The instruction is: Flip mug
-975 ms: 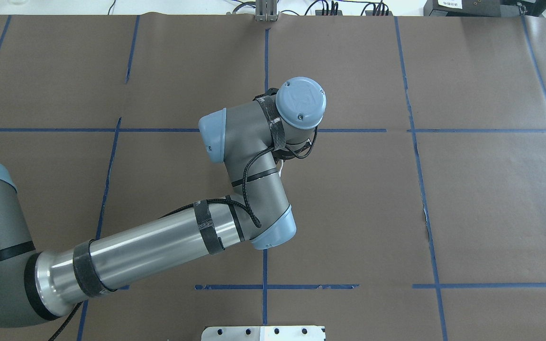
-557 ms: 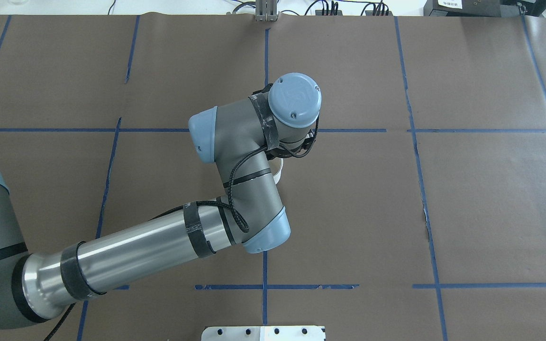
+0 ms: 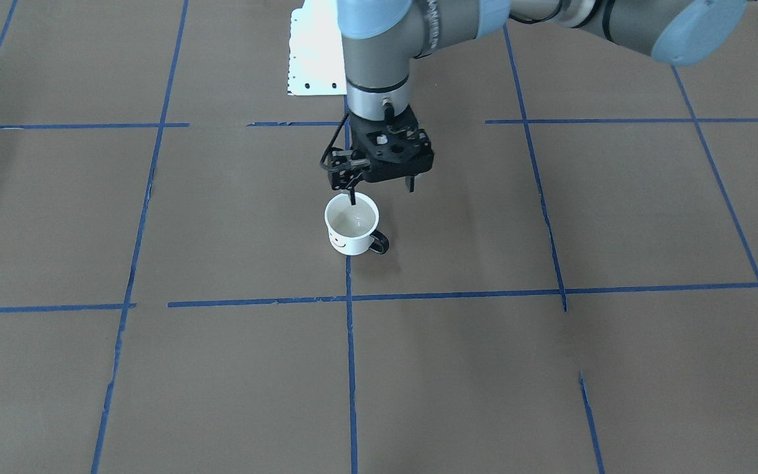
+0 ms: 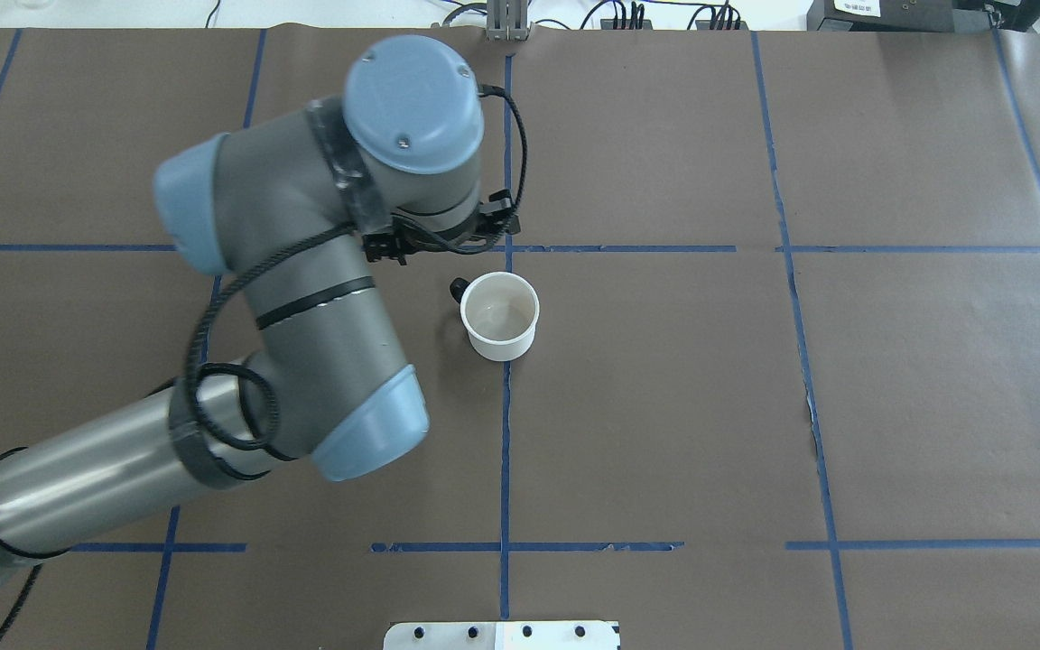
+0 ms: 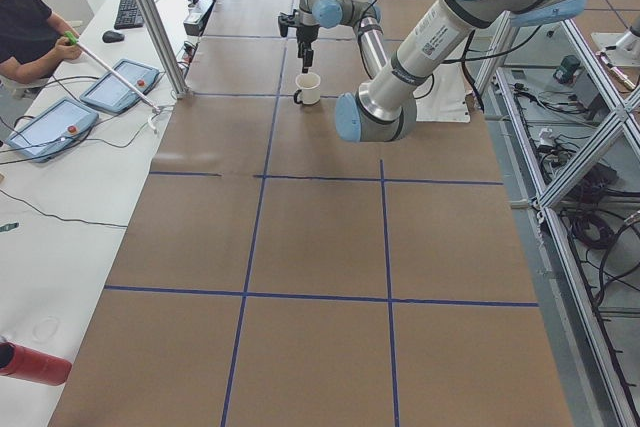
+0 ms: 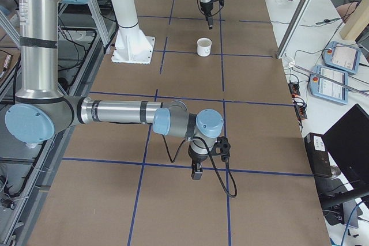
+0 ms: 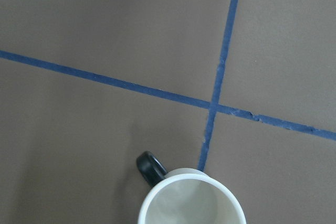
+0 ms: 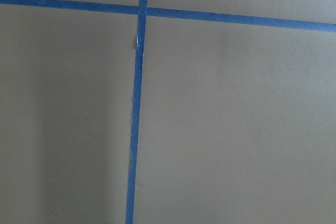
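The white mug (image 3: pixel 351 227) stands upright with its opening up on the brown table cover, by a blue tape crossing. Its black smiley faces the front-facing camera and its black handle (image 4: pixel 459 289) points to my left. It also shows in the overhead view (image 4: pixel 502 318) and at the bottom of the left wrist view (image 7: pixel 191 200). My left gripper (image 3: pixel 381 191) hangs open and empty just above the mug, a little to my left. In the overhead view the wrist hides it. My right gripper (image 6: pixel 196 168) points down at the table far from the mug; I cannot tell whether it is open.
A white mounting plate (image 4: pixel 502 635) lies at the table's near edge. A metal post (image 4: pixel 506 23) stands at the far edge. Blue tape lines cross the table cover (image 4: pixel 664 406). An operator (image 5: pixel 25 32) and tablets (image 5: pixel 125 87) are at a side table.
My left arm has lifted and swung to the left, away from the mug. The mug, almost hidden under the wrist before, now stands uncovered and upright.
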